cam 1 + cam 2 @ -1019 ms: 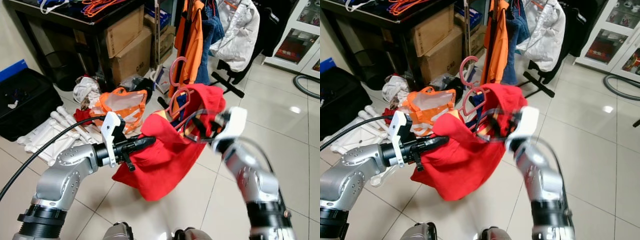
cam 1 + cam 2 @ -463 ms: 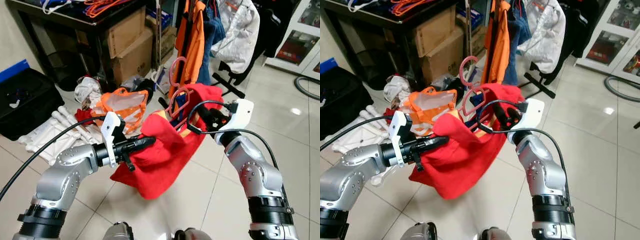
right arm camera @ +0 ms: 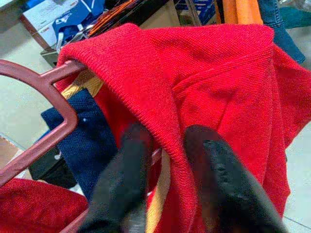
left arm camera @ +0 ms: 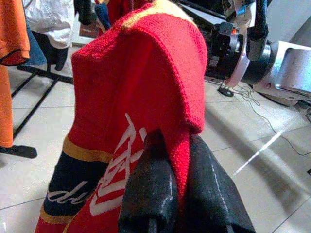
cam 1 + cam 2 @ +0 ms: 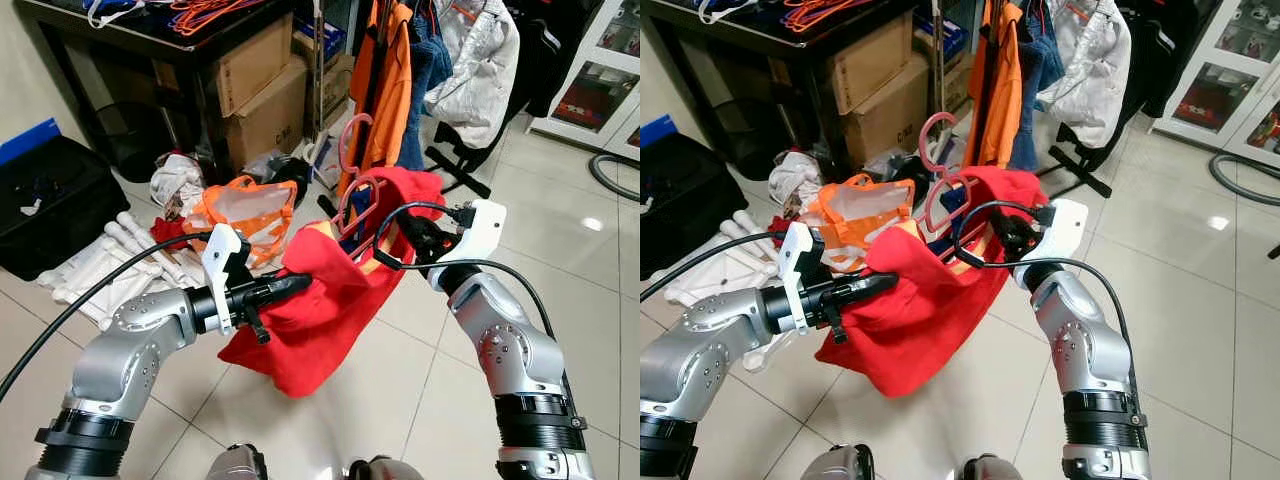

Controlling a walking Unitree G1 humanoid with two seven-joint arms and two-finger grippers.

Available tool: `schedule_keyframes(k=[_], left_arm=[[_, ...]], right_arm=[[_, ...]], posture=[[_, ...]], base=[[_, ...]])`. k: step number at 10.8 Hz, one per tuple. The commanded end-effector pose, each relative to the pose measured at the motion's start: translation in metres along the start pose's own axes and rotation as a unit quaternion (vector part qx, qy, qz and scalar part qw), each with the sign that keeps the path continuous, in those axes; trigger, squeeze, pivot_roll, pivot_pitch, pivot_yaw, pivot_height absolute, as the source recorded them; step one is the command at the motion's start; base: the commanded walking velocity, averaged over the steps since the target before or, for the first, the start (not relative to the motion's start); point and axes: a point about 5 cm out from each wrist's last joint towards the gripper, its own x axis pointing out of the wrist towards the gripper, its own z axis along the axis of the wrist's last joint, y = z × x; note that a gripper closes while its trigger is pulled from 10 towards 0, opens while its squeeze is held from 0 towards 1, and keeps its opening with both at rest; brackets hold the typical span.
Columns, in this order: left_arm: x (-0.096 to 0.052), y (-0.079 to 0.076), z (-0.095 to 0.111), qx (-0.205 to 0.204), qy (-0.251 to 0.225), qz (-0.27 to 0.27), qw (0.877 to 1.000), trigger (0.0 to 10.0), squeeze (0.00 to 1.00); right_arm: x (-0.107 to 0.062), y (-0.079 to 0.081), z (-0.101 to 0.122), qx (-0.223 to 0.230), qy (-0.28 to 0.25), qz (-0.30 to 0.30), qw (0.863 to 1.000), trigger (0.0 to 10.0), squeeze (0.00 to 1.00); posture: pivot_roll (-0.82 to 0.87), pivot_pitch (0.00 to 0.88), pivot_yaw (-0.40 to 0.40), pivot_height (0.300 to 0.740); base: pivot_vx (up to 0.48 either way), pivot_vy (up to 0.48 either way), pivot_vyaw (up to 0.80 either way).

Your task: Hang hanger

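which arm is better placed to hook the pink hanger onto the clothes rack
Right, probably. The right gripper pinches the red knitted sweater along with the pink plastic hanger, nearest the rack of hanging clothes. The left gripper clamps the sweater's far edge, lower and further from the rack.

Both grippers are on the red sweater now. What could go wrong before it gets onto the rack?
1. The left gripper pinches only the red sweater, not the pink hanger, so the hanger may slip out.
2. The sweater's hem hangs low and could drag on the floor.
3. The clutter lying before the rack could trip the approach.
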Motion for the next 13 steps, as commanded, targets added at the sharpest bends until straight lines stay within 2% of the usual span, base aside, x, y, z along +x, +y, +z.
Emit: schedule_keyframes(k=[1,4,5,6,8,9,10,13], left_arm=[[0.004,-0.005,0.011,0.026,-0.019,-0.022,0.999,10.0,0.0],[0.004,-0.006,0.01,0.024,-0.019,-0.024,0.999,10.0,0.0],[0.005,-0.006,0.01,0.024,-0.018,-0.024,0.999,10.0,0.0],[0.006,-0.006,0.009,0.022,-0.017,-0.026,0.999,10.0,0.0],[0.007,-0.007,0.009,0.021,-0.018,-0.027,0.999,10.0,0.0],[0.009,-0.007,0.008,0.021,-0.018,-0.029,0.999,10.0,0.0],[0.011,-0.007,0.007,0.022,-0.016,-0.032,0.999,10.0,0.0],[0.014,-0.008,0.005,0.024,-0.01,-0.039,0.999,10.0,0.0]], right_arm=[[0.001,0.0,0.002,0.008,-0.006,-0.001,1.0,0.0,0.0],[0.005,0.026,0.054,-0.007,-0.085,0.04,0.996,0.0,0.0],[0.004,0.028,0.059,-0.01,-0.091,0.044,0.995,0.0,0.0],[0.0,0.042,0.081,-0.011,-0.114,0.067,0.991,0.0,0.0],[0.001,0.051,0.09,-0.004,-0.116,0.072,0.991,0.0,0.0],[0.005,0.06,0.096,0.005,-0.11,0.07,0.991,0.0,0.0],[0.012,0.076,0.113,0.02,-0.115,0.062,0.991,0.0,0.03],[0.024,0.082,0.128,0.055,-0.109,0.022,0.992,0.0,0.03]], posture=[[-0.1,0.091,-0.039,0.74],[-0.11,0.092,-0.037,0.74],[-0.11,0.092,-0.037,0.74],[-0.12,0.093,-0.036,0.74],[-0.13,0.092,-0.037,0.74],[-0.13,0.093,-0.035,0.74],[-0.14,0.093,-0.034,0.74],[-0.15,0.092,-0.038,0.74]], base=[[0.0,0.0,0.0],[0.0,0.0,0.0],[0.0,0.0,0.0],[0.0,0.0,0.0],[0.0,0.0,0.0],[0.0,0.0,0.0],[0.0,0.0,0.0],[0.0,0.0,0.0]])
